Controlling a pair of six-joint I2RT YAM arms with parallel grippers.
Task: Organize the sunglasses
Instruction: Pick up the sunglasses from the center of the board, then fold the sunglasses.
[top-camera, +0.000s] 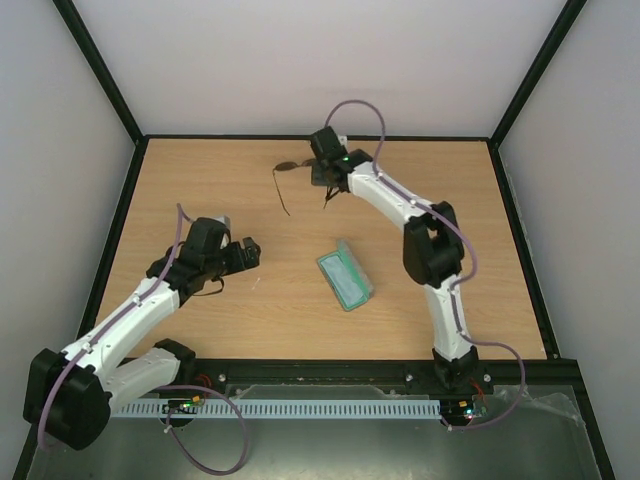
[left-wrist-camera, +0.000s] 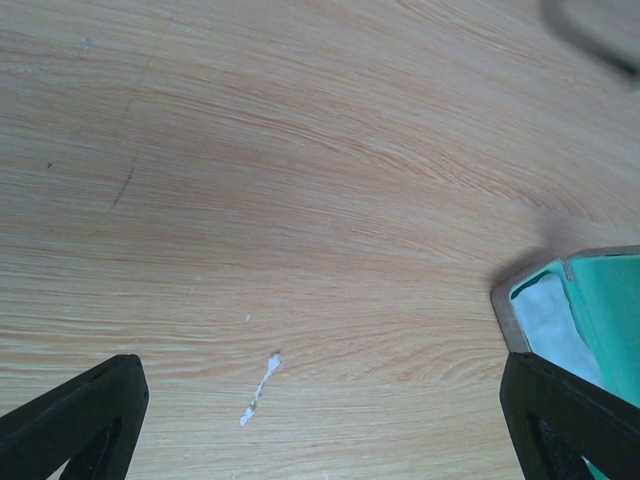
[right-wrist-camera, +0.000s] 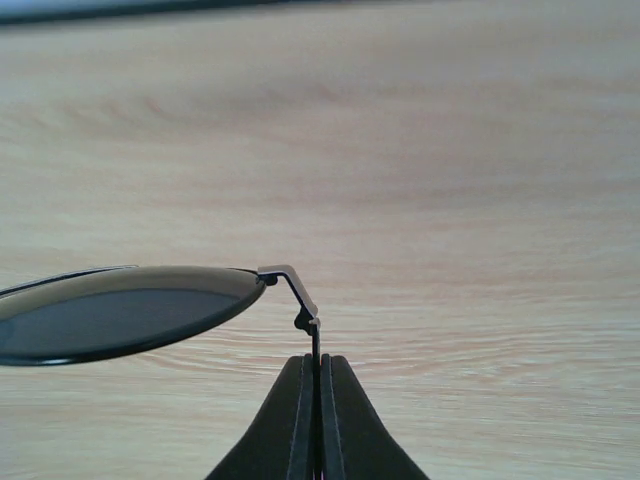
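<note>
Two arms: the right arm (top-camera: 430, 250) reaches to the far middle of the table (top-camera: 200, 180); the left arm (top-camera: 130, 310) sits bent at the near left.
Right fingers (right-wrist-camera: 318, 385): pressed together on the thin wire of the sunglasses (right-wrist-camera: 120, 312), just beside one lens. It is a pinch on the temple arm.
Left fingers (top-camera: 246, 254): spread wide and holding nothing, hovering over bare wood with the case at their right.
Sunglasses: at the far middle of the table, well apart from the case. One temple arm trails toward the near side in the top view. I cannot tell whether the frame is lifted clear of the wood.
Case (left-wrist-camera: 503, 305): open near the table's middle, teal lining up, with a pale cloth (left-wrist-camera: 548, 318) lying inside.
Done: by my judgement, the case is open and the sunglasses are gripped.
To do: carry them to the case, fold the arms, lay them in and shut the lid — most of the job.
Table: light wood grain, flat and matte. The left wrist view shows a small white scrap (left-wrist-camera: 258, 392) and a faint dark scuff (left-wrist-camera: 122, 188).
Room: plain pale walls (top-camera: 300, 60) on three sides and black posts (top-camera: 100, 70) at the corners. The table has a black edge, and a white slotted rail (top-camera: 320, 408) runs along the near side by the arm bases.
</note>
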